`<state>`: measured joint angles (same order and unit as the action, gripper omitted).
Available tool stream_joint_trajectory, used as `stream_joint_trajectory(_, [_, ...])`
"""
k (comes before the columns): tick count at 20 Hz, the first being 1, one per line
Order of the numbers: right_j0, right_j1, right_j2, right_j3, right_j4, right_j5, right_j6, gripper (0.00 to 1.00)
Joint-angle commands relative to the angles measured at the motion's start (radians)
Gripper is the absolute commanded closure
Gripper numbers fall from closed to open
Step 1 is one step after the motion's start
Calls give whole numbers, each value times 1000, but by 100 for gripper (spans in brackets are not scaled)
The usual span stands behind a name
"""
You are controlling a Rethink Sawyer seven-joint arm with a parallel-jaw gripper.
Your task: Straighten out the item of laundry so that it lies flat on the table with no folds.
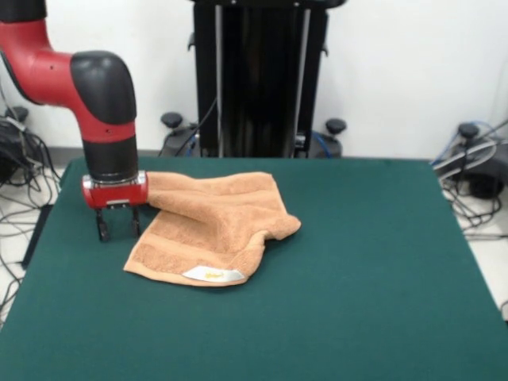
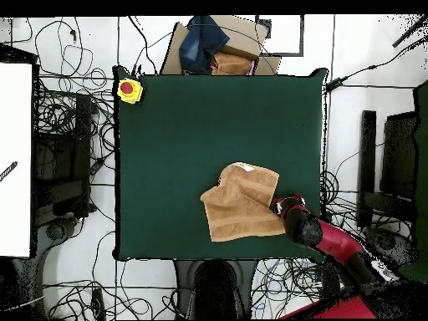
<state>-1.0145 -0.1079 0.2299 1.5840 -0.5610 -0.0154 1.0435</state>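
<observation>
The item of laundry is a peach-orange towel lying partly folded over itself on the dark green table, with a white label on its near edge. In the overhead view the towel lies near the table's lower right. My gripper hangs just beside the towel's left far corner, its two dark fingers spread, open, with nothing between them. From above, the gripper sits at the towel's right edge, mostly hidden by the red arm.
A yellow box with a red button sits at the table's corner in the overhead view. A cardboard box with dark cloth stands beyond the table's far edge. Cables cover the floor around the table.
</observation>
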Motion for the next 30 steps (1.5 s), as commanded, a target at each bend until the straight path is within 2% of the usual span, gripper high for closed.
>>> stream_joint_trajectory(1, [28, 130, 199, -115, 29, -12, 163, 0])
stream_joint_trajectory(5, [0, 154, 259, -106, 28, 12, 147, 0])
stream_joint_trajectory(8, [-56, 180, 332, -77, 30, 98, 87, 0])
stream_joint_trajectory(14, [-112, 173, 367, -12, 47, 265, 4, 0])
stream_joint_trajectory(19, [-162, 196, 424, 17, 44, 338, -44, 0])
stream_joint_trajectory(24, [-192, 203, 454, 52, 41, 371, -47, 0])
stream_joint_trajectory(30, [-233, 252, 480, 82, 40, 402, -54, 0])
